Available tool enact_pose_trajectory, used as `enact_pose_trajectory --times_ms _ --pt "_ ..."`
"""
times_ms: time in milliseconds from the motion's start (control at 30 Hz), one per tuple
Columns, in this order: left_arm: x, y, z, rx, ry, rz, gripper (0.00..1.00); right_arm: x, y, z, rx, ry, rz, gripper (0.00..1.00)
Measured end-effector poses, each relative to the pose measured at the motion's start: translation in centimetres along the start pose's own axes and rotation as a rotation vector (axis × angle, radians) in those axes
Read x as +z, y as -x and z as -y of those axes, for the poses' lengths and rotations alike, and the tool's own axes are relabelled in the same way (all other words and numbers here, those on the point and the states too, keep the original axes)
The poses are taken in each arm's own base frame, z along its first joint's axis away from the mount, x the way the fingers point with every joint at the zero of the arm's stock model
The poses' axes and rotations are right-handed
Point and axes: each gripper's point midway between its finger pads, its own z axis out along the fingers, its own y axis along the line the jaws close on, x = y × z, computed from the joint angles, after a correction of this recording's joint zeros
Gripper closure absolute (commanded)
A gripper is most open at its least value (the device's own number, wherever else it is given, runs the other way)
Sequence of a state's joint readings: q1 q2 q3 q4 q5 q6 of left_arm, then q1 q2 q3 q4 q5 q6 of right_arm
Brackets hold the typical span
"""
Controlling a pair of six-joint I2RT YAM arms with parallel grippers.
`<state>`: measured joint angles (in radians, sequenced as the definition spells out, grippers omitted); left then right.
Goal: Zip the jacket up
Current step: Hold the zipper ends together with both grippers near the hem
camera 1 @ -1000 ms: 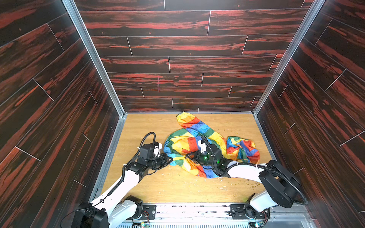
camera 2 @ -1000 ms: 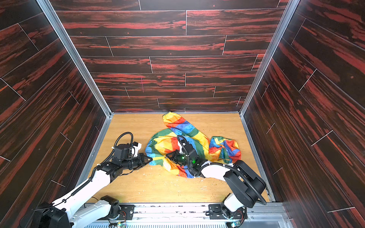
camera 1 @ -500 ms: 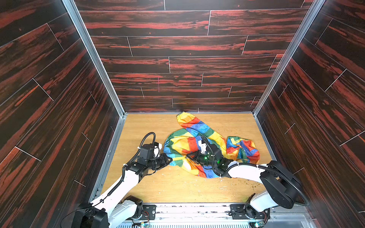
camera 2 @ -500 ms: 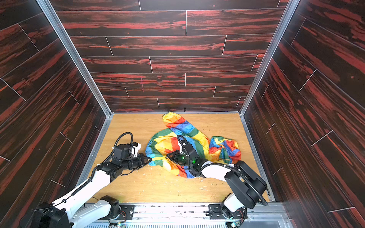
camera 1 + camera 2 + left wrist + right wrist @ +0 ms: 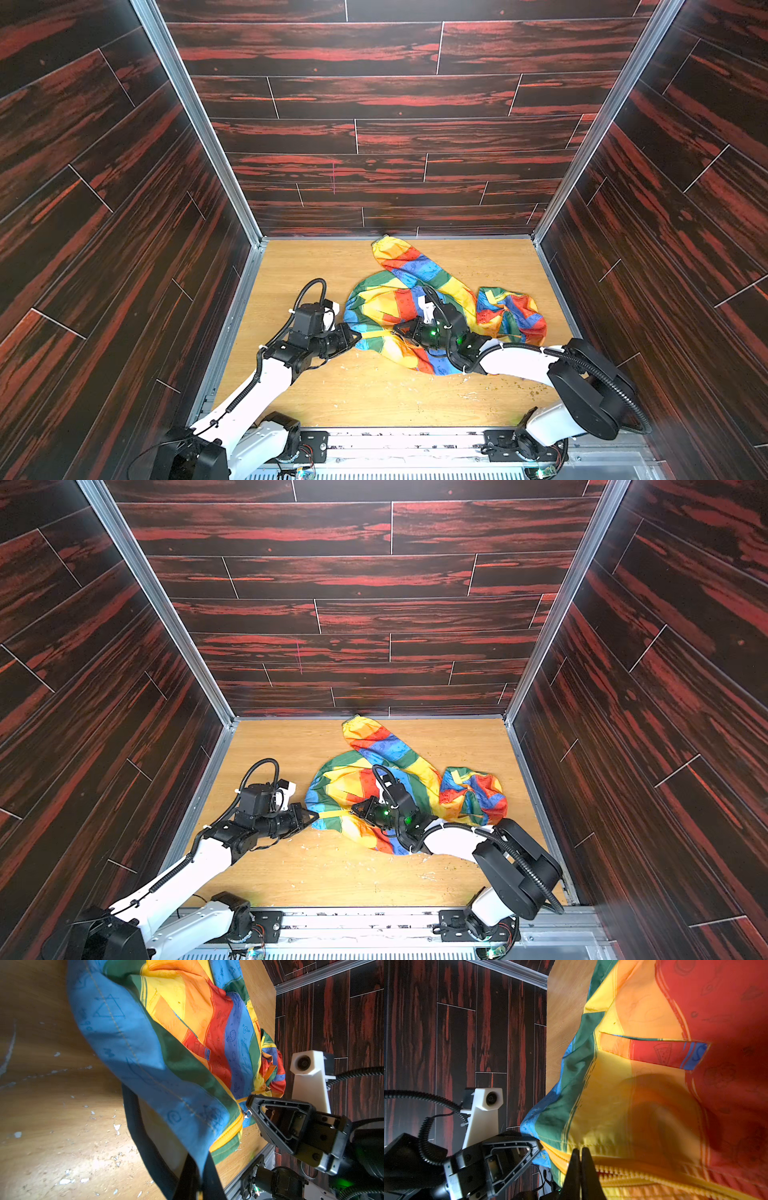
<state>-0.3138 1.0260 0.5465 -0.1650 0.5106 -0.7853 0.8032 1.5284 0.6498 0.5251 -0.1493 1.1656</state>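
The rainbow jacket (image 5: 386, 303) (image 5: 345, 783) lies crumpled on the wooden floor in both top views. My left gripper (image 5: 355, 332) (image 5: 313, 813) is shut on the blue hem corner (image 5: 166, 1088) at the jacket's left edge; its fingers (image 5: 197, 1178) pinch the cloth beside the bottom end of the yellow zipper (image 5: 228, 1132). My right gripper (image 5: 397, 329) (image 5: 355, 808) (image 5: 579, 1150) is shut on the zipper pull, of which a silver bit (image 5: 247, 1114) shows at its tip. Past its fingers the zipper teeth (image 5: 633, 1174) stand apart.
One sleeve (image 5: 399, 253) stretches to the back wall and a bunched part (image 5: 511, 311) lies to the right. Dark wood-pattern walls with metal corner rails (image 5: 195, 124) close in three sides. A metal rail (image 5: 395, 440) with the arm bases runs along the front. White flecks dot the floor (image 5: 374, 395).
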Motion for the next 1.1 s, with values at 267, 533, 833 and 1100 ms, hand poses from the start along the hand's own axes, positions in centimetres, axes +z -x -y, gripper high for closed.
enact_pose_trajectory --times_ms 267,533,833,1100 --pt "-0.08 0.22 -0.14 -0.003 0.005 0.01 1.0 -0.18 0.16 -0.16 -0.002 0.0 0.008 1.0" --pt "-0.24 0.42 -0.17 -0.004 0.005 0.019 1.0 -0.18 0.21 0.02 -0.006 -0.008 0.012 1.0" --pt "-0.41 0.54 -0.29 -0.007 0.012 0.027 1.0 -0.31 0.29 0.21 -0.011 -0.021 0.018 1.0" --pt "-0.57 0.61 -0.49 -0.011 0.02 0.034 1.0 -0.54 0.38 0.18 -0.013 -0.026 0.024 1.0"
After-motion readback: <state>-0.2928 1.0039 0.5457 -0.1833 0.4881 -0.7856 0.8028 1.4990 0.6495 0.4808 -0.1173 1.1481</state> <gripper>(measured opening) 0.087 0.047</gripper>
